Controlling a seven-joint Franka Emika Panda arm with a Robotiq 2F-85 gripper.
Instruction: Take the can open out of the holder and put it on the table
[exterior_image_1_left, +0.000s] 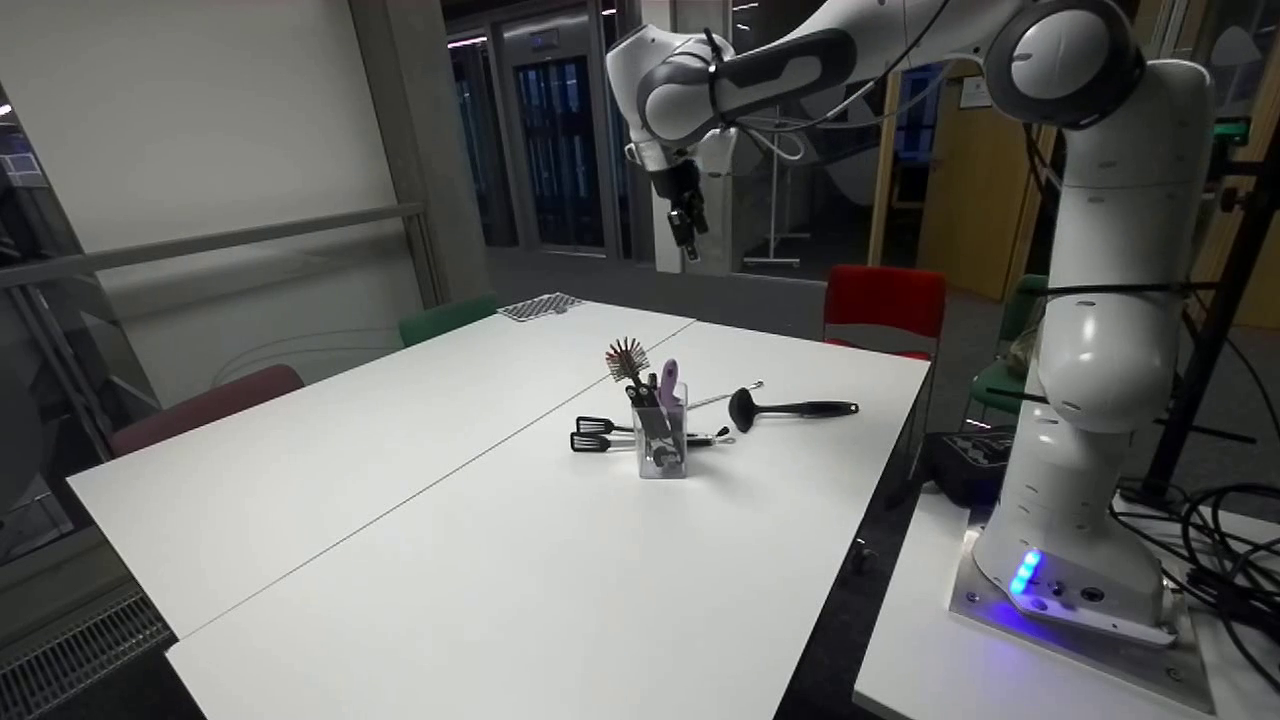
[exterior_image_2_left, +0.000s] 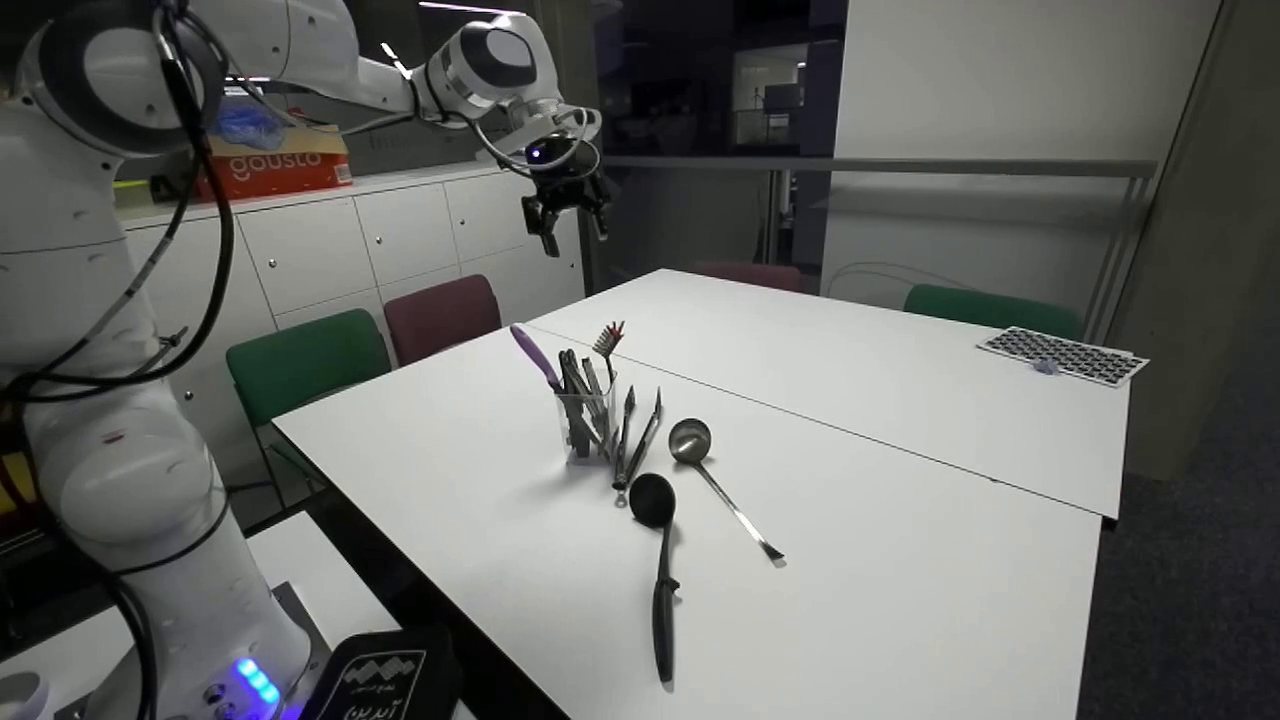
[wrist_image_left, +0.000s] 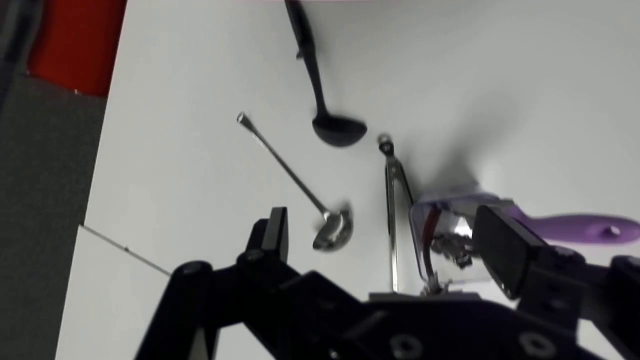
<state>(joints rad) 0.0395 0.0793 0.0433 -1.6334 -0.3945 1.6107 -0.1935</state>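
Table (exterior_image_1_left: 420, 580) lay white and level; arm (exterior_image_1_left: 1120, 220) reached out high over it, end bent downward. Gripper (exterior_image_2_left: 577, 237): jaws wide apart, empty. Holder (exterior_image_1_left: 679, 430) stood upright on table, well below gripper; can opener not distinguishable among its utensils (exterior_image_2_left: 576, 415).

"gousto" on red box (exterior_image_2_left: 280, 172); lettering on black case (exterior_image_2_left: 385, 680) unclear.

White surface (exterior_image_2_left: 900, 590) in an exterior view
Tongs (exterior_image_2_left: 641, 443) lay three o'clock from holder (exterior_image_2_left: 564, 428), steel ladle (exterior_image_2_left: 722, 491) four, black ladle (exterior_image_2_left: 665, 588) five.
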